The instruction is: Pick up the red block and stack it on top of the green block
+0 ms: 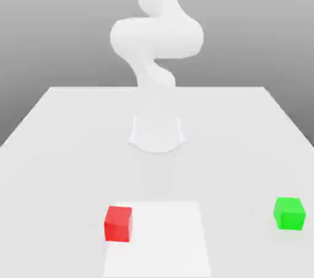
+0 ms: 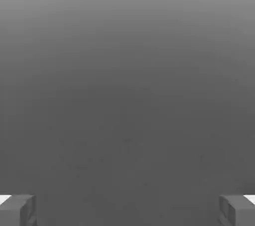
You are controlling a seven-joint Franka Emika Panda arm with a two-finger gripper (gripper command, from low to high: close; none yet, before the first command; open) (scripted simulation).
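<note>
The small, smooth, bright red cube (image 1: pixel 118 223) and the matching bright green cube (image 1: pixel 289 213) sit well apart near the white tabletop's (image 1: pixel 61 142) front edge. The grey fingers (image 2: pixel 18 210) stand wide apart, holding nothing.

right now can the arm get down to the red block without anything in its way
Probably yes. The red block sits alone on the table, well apart from the green block, and the gripper is open with nothing between its fingers.

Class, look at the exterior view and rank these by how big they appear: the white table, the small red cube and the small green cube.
1. The white table, by far the largest.
2 and 3. The plain red cube and the plain green cube look about alike; I would not rank them.
</note>
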